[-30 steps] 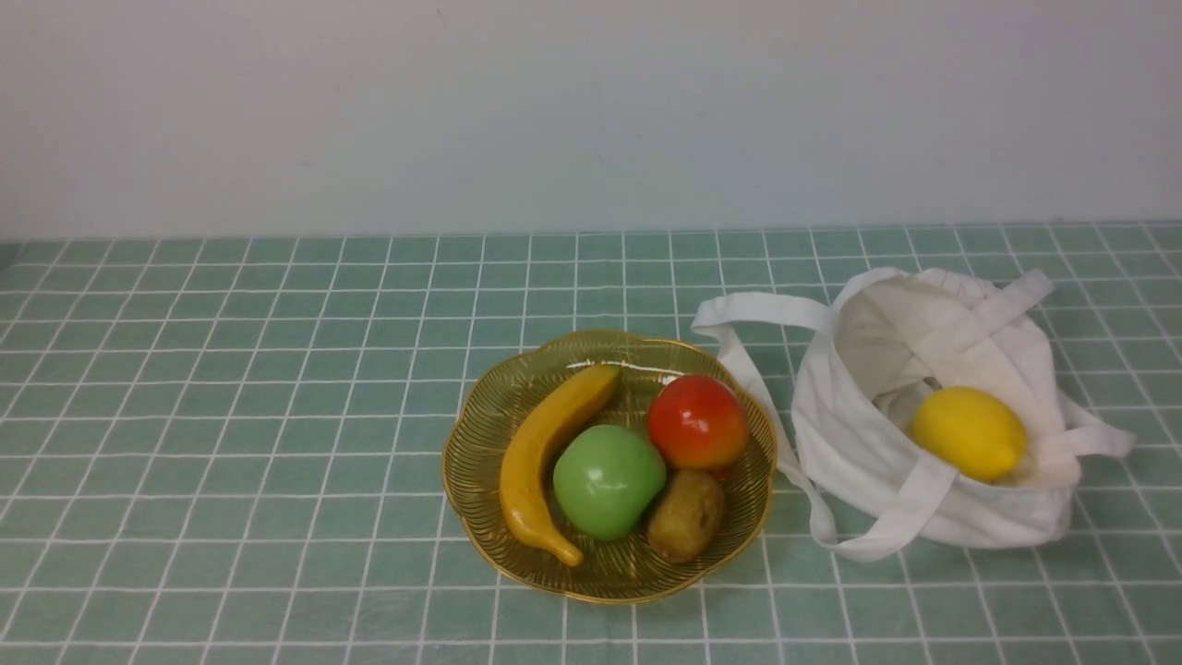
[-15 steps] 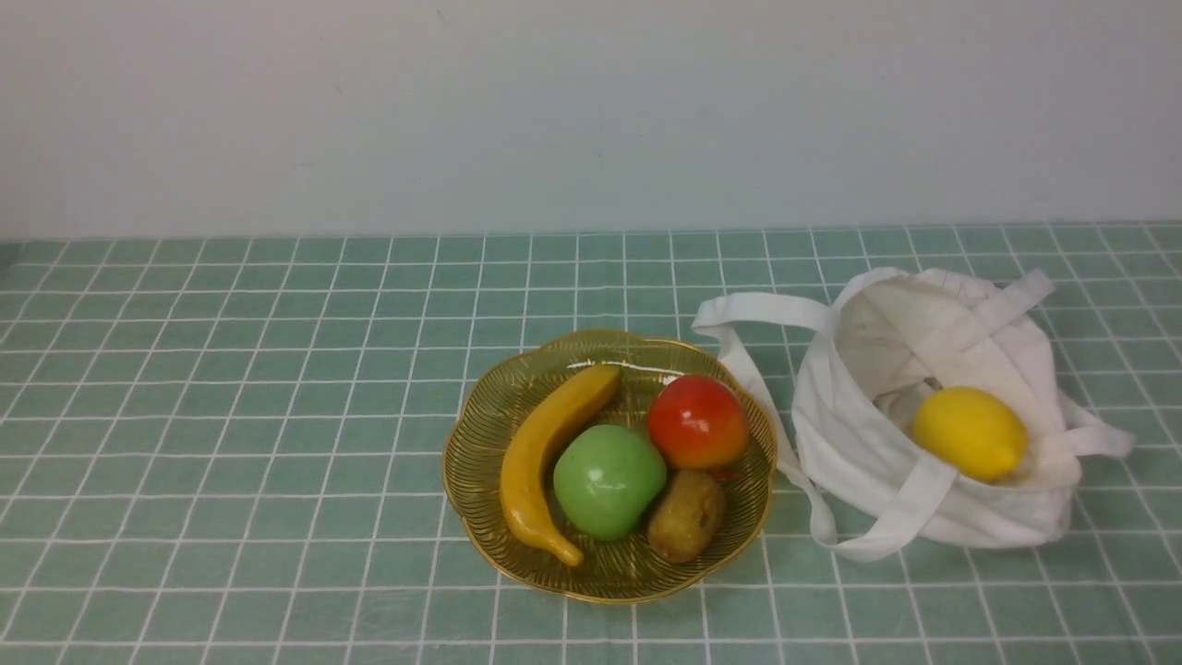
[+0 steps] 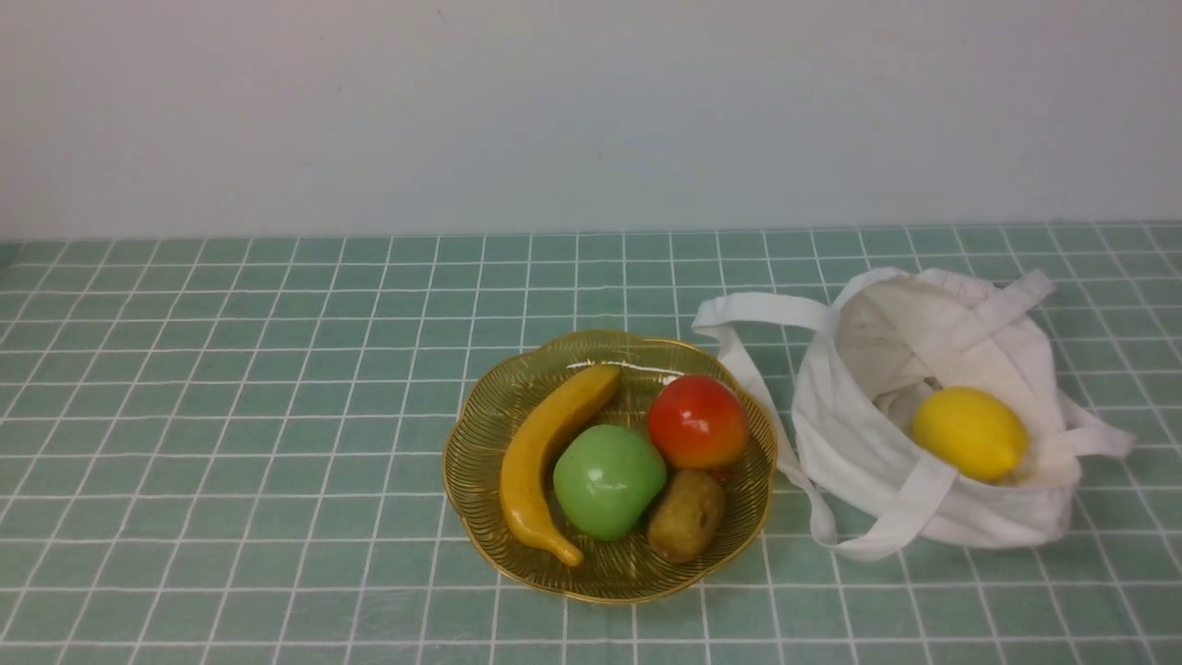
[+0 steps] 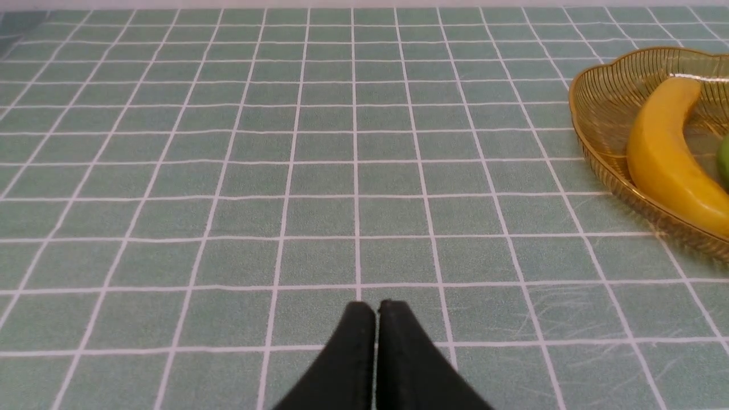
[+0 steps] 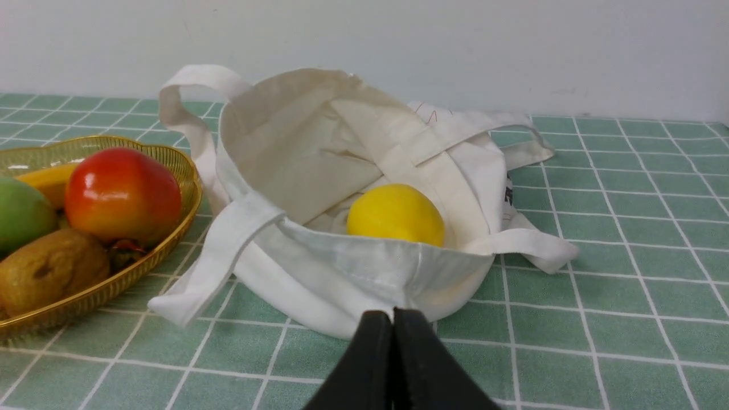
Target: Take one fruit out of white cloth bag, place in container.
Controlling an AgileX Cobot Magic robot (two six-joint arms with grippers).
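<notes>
We observe a table (image 3: 277, 416) with a green surface marked by a grid of white lines. Directly on it we note two items: an amber see-through dish (image 3: 614, 584) with a scalloped rim, near the middle, and, to its right, a white cloth bag (image 3: 859, 434), slumped open, its straps spread out.

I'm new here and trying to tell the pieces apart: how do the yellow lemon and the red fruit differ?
The lemon is plain yellow, while the red fruit is red with orange patches. The lemon is oval with a blunt tip; the red fruit is rounder. The lemon sits in the white cloth bag, the red fruit in the amber dish. Both look smooth, and no gripper holds either.
</notes>
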